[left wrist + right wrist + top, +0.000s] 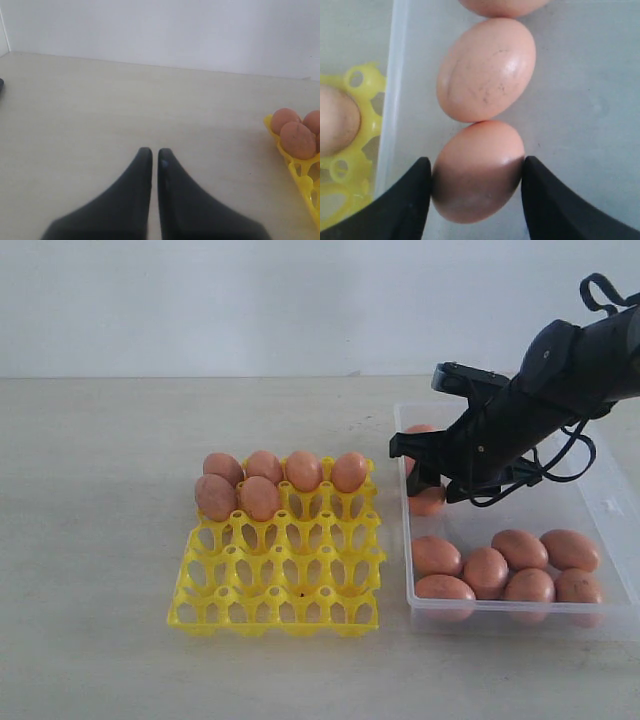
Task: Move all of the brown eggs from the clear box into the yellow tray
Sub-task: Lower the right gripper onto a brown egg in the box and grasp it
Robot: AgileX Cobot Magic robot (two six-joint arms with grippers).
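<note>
Right now one brown egg (477, 172) lies on the floor of the clear box (603, 508), just beside the wall at the box's 9 o'clock, the side nearest the yellow tray (280, 590). A neighbouring egg (487, 70) touches its end, and a cluster of other brown eggs (505, 568) sits at the box's 6 o'clock end. Seen from the exterior camera, the box stands at the tray's 3 o'clock. Six eggs (275, 480) already fill cups along the tray's 12 o'clock edge, four in the far row and two in the next row toward 9 o'clock.

The right gripper (476, 162) straddles the egg, and its fingers (405, 200) press on both flanks, closed as far as the shell allows. The egg has not left the floor. The left gripper (154, 151) hovers over bare table (100, 490) toward the tray's 9 o'clock, its fingers all but together and holding nothing.

The step in hand looks like the lift. It would go best straight up and slowly, because the touching neighbour may roll and the wall is close. Squeeze no harder than needed, since the shell is smooth and brittle. Once above the wall, travel toward 9 o'clock to the next free cup in the second row, lower between the posts, and release only once the egg is seated.
</note>
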